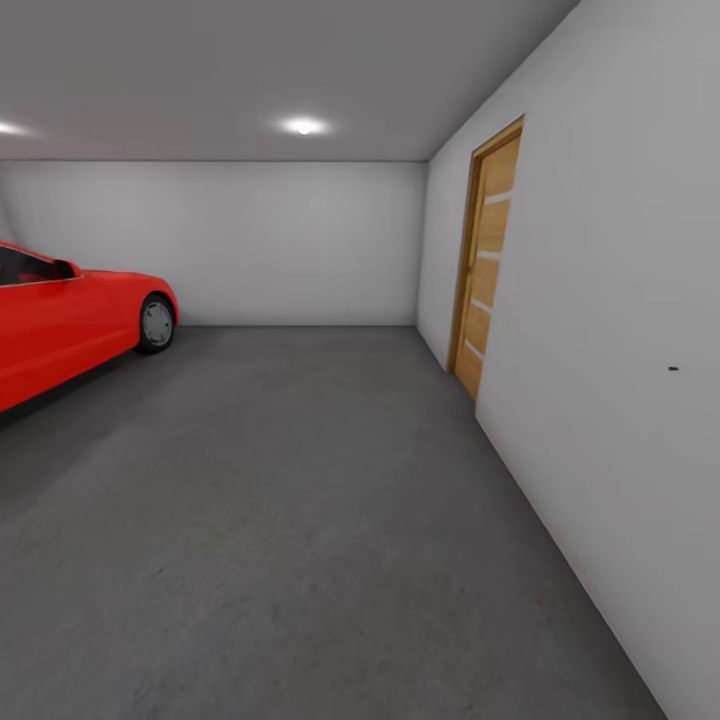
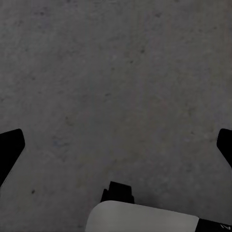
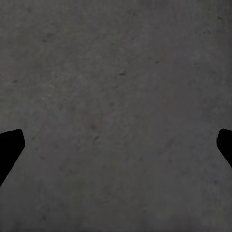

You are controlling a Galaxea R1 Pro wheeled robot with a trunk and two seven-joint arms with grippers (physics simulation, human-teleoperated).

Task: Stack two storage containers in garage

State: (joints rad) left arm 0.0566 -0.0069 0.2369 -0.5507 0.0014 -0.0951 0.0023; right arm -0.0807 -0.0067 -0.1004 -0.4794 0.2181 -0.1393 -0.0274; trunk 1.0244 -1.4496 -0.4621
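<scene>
Both grippers, left (image 2: 116,145) and right (image 3: 116,145), hang with fingers spread wide and nothing between them, each over bare concrete floor (image 1: 300,520) below. Ahead lies the garage (white walls): a red car (image 1: 70,320) leftward, a wooden door (image 1: 485,260) rightward.

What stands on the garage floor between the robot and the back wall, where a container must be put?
Nothing visible. The grey floor ahead is bare; the red car stands off to the left, the wooden door on the right wall.

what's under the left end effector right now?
Bare dark grey concrete floor under the open left end effector; nothing between its fingers. A white robot part covers a patch.
</scene>
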